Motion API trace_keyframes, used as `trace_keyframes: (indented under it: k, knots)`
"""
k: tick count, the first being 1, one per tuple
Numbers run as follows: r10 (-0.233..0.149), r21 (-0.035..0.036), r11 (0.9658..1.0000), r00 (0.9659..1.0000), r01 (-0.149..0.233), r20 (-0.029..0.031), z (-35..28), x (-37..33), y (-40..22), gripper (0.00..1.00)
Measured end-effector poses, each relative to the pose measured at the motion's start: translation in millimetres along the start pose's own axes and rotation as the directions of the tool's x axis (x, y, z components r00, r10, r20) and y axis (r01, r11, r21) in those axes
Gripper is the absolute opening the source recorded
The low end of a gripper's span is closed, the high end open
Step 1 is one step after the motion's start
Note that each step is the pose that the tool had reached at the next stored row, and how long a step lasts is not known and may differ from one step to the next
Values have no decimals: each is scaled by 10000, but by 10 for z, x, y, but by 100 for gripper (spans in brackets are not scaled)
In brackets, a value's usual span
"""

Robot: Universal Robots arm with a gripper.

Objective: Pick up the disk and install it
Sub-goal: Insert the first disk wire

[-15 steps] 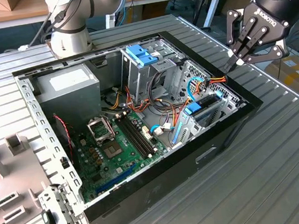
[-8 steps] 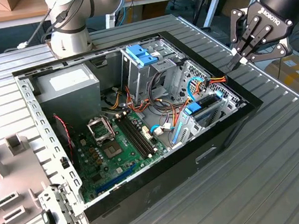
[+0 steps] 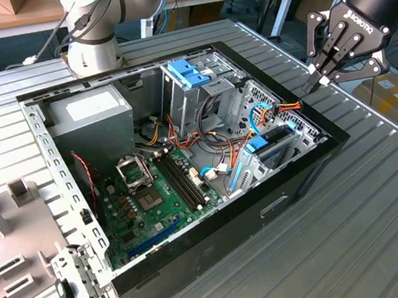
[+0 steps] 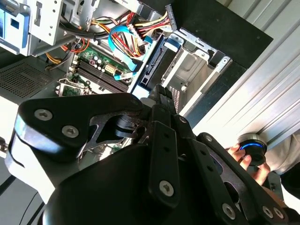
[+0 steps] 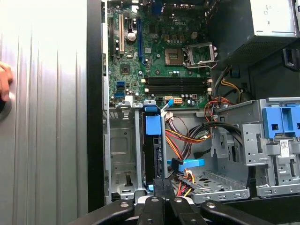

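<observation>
The end effector (image 3: 315, 79) hangs above the rim of the open computer case (image 3: 196, 253), its fingers pressed together on nothing. The disk (image 5: 152, 133) stands on edge in the drive cage (image 5: 123, 154), just ahead of the fingertips and blue tab outward, so the placing looks done. Whether it is pushed fully home or latched I can't tell. The cage walls hide its flat faces, and the fingers cover its near end.

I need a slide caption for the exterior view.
The gripper hovers near the drive-bay end of an open computer case on a metal table.
</observation>
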State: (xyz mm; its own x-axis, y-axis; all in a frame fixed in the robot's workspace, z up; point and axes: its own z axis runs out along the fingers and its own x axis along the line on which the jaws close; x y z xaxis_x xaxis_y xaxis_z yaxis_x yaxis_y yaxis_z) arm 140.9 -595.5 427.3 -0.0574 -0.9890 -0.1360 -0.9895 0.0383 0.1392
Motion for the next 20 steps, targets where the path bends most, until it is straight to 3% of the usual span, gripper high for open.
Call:
trace_keyframes:
  k: [7,8,11,13,16,17,18,20]
  knots:
    - [0,0,10000,10000,0,0,0,0,-2,11]
    - [0,0,10000,10000,0,0,0,0,-2,24]
    - [0,0,10000,10000,0,-1,-1,0,-2,29]
    - [0,0,10000,10000,0,0,-1,0,-3,48]
    - [0,0,10000,10000,0,-1,-1,0,-4,66]
    - [0,0,10000,10000,0,-1,-1,0,-4,66]
    - [0,0,10000,10000,0,-1,-1,0,-4,78]
    - [0,0,10000,10000,0,0,0,0,-6,78]
